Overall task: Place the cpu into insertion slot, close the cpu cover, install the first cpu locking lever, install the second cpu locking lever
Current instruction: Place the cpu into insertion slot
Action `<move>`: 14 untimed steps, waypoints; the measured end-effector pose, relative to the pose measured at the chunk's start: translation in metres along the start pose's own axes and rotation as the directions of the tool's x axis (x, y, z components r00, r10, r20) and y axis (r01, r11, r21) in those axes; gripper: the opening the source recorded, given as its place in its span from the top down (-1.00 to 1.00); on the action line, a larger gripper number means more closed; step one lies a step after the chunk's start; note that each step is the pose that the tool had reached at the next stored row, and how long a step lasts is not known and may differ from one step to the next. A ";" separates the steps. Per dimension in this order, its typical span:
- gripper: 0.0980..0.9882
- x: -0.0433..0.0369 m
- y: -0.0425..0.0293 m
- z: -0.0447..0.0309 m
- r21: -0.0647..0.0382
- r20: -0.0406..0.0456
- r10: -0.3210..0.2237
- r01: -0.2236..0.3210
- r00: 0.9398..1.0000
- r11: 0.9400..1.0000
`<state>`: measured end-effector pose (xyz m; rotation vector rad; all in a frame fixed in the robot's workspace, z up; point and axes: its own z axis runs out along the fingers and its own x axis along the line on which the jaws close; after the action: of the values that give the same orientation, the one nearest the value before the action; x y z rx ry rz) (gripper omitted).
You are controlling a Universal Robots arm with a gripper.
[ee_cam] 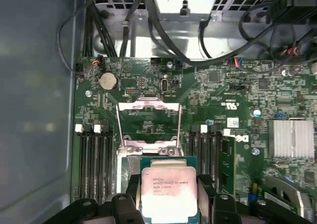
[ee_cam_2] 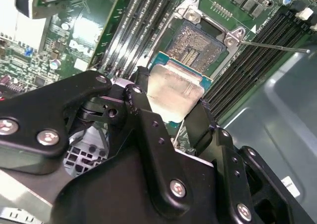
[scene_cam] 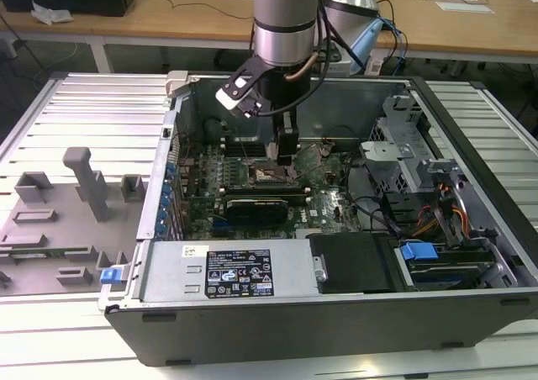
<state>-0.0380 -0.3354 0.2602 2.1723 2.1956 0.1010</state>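
The end effector (scene_cam: 286,158) is closed on the cpu (ee_cam_2: 173,92), gripping it by two opposite edges. The silver top plate faces outward in both wrist views. The cpu is held over the motherboard (ee_cam: 223,100), near the insertion slot (ee_cam_2: 198,41), and is not seated in it. The slot's contact field is uncovered. The cpu cover (ee_cam: 148,120) is swung open, clear of the socket. In the exterior view, the end effector sits at upper centre of the frame, inside the open computer case (scene_cam: 336,329), which lies on the ribbed counter (scene_cam: 76,111).
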 end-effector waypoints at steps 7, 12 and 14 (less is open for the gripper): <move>0.00 0.0061 -0.0024 0.0146 0.000 0.025 0.013 -0.013 1.000 1.000; 0.00 0.0139 -0.0053 0.0278 0.000 0.033 0.017 -0.017 0.999 1.000; 0.00 0.0158 -0.0069 0.0335 0.000 0.034 0.017 -0.017 0.999 1.000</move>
<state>-0.0422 -0.3193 0.2264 2.1766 2.1592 0.0635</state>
